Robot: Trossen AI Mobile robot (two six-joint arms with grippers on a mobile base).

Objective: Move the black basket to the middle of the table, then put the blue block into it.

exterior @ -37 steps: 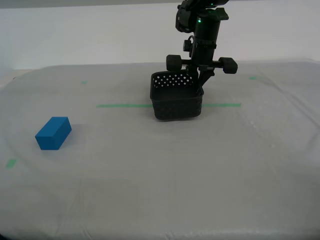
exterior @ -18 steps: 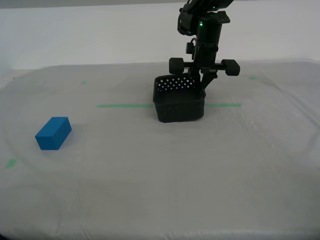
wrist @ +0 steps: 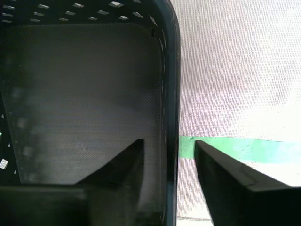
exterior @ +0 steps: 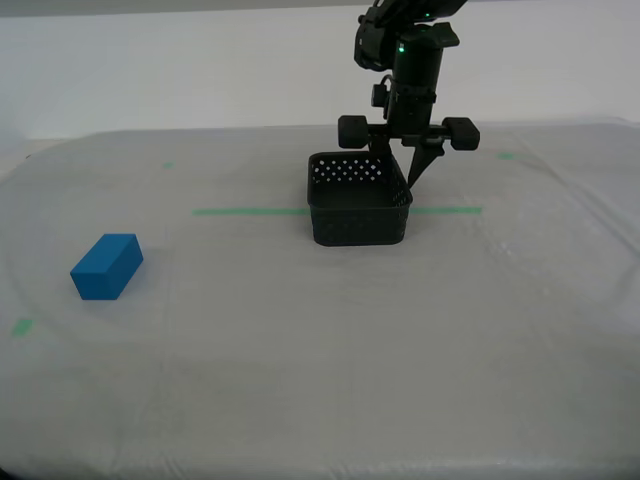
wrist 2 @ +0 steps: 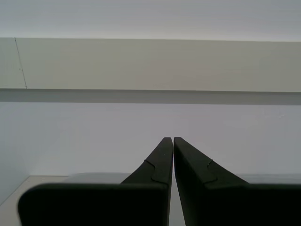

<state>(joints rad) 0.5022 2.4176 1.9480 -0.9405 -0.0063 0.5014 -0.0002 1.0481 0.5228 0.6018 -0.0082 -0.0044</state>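
Nearest in the exterior view lies the large table (exterior: 330, 380) covered in white cloth, its rounded edge curving along the front, with a small green mark close to that view's left edge. On the cloth toward the exterior view's left sits the small solid bright-blue rectangular block (exterior: 106, 266), smooth and plain, lying flat with one lit top face and darker side faces, well apart from everything else.

Farther back, a strip of green tape (exterior: 250, 211) runs across the cloth. The shallow rectangular black plastic basket (exterior: 359, 211) stands upright on this line near the middle of the table, its thick rim level and rows of small diamond-shaped holes showing pale in its far wall; its inside looks empty.

At the basket's far corner on the exterior view's right hangs my first gripper (wrist: 168, 153), pointing down from a black arm. Its fingers are spread apart, one inside the basket and one outside over the cloth, straddling the wall without pinching it.

My second gripper (wrist 2: 168, 141) is raised toward a pale wall, its fingers pressed together on nothing.
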